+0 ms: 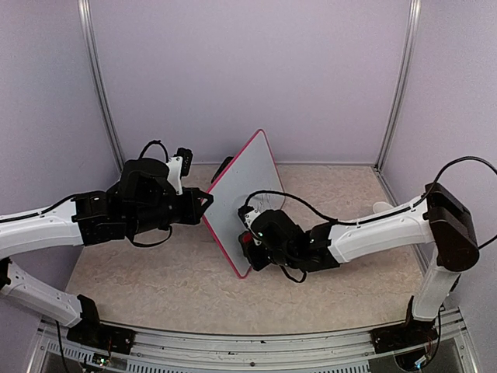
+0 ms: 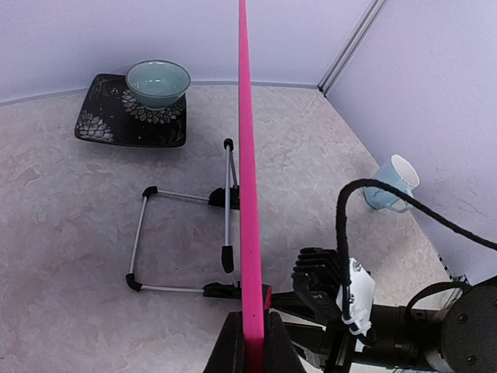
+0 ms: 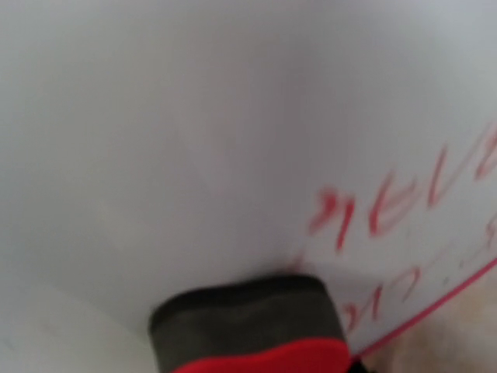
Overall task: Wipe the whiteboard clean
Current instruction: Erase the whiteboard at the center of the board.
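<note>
A whiteboard with a thin pink frame stood on edge near the middle of the table, its white face turned toward the right side. The left claw was closed on the board's pink frame, pinching its near edge. This grip seemed meant to brace the board upright so it would not give way when rubbed.

The right claw gripped a small eraser, red with a dark felt pad. It held the pad against the board's face low down, near the bottom edge. In the right wrist view, blurred red handwriting showed just right of the eraser, not yet wiped. The area to the left looked bare, so the job appeared partly done.

A wire stand sat on the table beside the board's edge; whether the board rested on it could not be told. Well apart at the back, a pale green bowl sat on a dark plate, and a light blue mug stood near the right wall.
</note>
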Robot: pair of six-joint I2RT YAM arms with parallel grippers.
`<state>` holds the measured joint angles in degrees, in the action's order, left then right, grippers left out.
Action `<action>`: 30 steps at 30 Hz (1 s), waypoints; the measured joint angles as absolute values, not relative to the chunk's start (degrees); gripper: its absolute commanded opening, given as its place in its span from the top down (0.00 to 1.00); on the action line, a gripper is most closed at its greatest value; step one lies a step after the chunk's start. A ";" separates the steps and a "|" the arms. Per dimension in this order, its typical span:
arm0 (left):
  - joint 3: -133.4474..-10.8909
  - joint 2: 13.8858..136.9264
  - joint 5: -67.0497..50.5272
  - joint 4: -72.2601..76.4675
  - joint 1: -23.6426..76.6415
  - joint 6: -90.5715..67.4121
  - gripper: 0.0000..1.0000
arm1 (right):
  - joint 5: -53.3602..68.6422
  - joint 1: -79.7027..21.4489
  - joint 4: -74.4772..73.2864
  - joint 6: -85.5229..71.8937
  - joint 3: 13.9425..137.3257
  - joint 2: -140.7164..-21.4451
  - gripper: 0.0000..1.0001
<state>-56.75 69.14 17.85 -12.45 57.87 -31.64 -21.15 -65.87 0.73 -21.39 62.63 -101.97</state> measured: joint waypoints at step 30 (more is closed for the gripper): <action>-57.69 70.13 16.95 -11.99 58.22 -30.70 1.00 | -26.17 -70.72 16.05 -14.24 53.41 -103.55 0.76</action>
<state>-57.69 70.13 16.95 -11.99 58.22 -30.70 -26.17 -70.72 16.05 -14.24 53.41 -103.55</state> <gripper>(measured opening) 0.049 0.243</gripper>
